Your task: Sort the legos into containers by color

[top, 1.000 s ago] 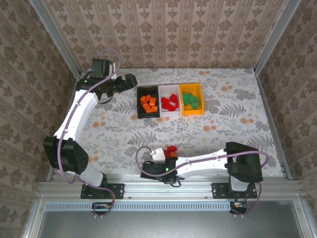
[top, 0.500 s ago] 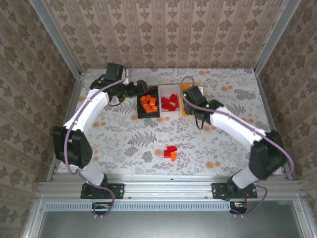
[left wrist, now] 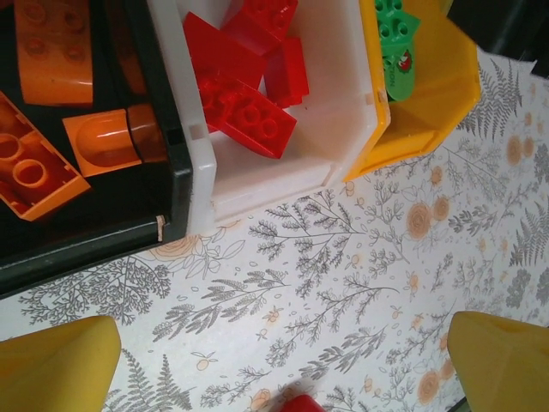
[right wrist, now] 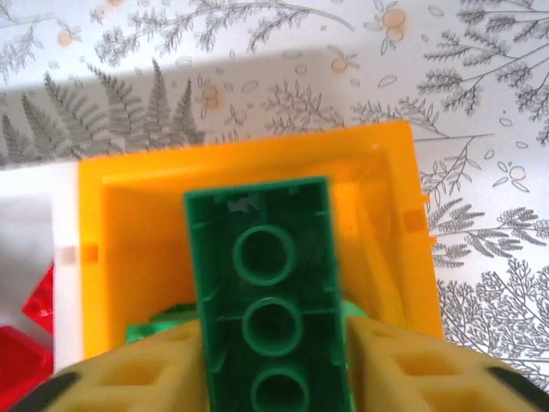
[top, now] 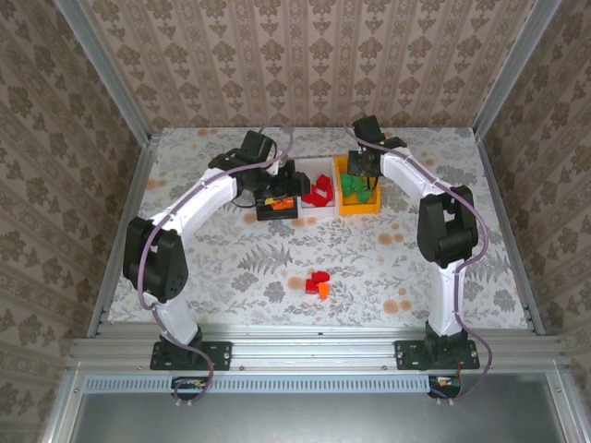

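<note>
Three bins stand in a row at the back: the black bin [top: 276,216] with orange legos [left wrist: 34,167], the white bin [top: 315,211] with red legos [left wrist: 249,112], and the orange-yellow bin [top: 358,209] with green legos [left wrist: 396,51]. My right gripper [right wrist: 274,369] is opening to let go of a green brick [right wrist: 268,283], held over the orange-yellow bin [right wrist: 129,223]. My left gripper [top: 282,185] hovers at the black bin's front edge, open and holding nothing [left wrist: 283,352]. Two red legos [top: 319,279] and one orange one [top: 324,292] lie loose on the table.
The flower-patterned table [top: 212,268] is boxed in by papered walls with metal rails at left [top: 120,249] and right [top: 508,240]. Both arms reach to the back, their bases at the near edge.
My right arm swung from the near edge, beside the loose bricks, up to the orange-yellow bin. My left gripper moved right, from left of the black bin to its front edge.
</note>
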Controlling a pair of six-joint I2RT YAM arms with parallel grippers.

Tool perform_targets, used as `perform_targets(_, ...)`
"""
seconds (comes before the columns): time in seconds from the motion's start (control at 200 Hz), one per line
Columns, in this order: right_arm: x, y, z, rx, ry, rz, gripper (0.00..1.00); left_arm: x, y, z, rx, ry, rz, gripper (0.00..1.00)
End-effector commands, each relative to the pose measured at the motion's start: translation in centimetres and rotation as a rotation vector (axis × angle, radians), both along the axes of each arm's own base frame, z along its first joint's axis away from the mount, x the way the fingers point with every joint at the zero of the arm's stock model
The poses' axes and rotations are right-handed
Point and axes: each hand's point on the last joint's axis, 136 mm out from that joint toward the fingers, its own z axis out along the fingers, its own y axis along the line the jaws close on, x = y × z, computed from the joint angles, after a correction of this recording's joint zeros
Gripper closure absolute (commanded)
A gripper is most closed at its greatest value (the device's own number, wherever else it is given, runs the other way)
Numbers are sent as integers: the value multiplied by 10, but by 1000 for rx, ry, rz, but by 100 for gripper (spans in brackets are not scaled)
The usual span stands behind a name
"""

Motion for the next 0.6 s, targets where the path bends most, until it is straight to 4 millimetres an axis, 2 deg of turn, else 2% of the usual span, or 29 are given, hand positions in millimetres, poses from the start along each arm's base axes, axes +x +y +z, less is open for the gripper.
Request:
perform_targets(0.0, -11, 3, 7, -26, 31, 40, 46, 0, -1, 12, -20, -18, -15, 0)
perform_targets(0.15, -21, -4, 34, -22, -43, 19, 42, -2, -3, 15, -23, -22, -23, 0)
perform_targets(0.255, -41, -4, 58, 15, -105, 20, 42, -8, -7, 14, 7, -34, -49, 0)
perform_targets(0.385, -87, 1, 85, 57, -209, 23, 41, -25, -13, 11, 146, -59, -106, 1)
perform_targets(0.44, -112, 1, 89, 90, -245, 11, 41, -33, -18, 10, 208, -73, -136, 2)
perform_targets(0.52, -146, -1, 81, 128, -285, -5, 40, -52, -28, 8, 250, -62, -185, 6)
perform_targets(0.595, -172, -6, 75, 164, -307, -28, 40, -77, -32, -4, 284, -50, -209, 8)
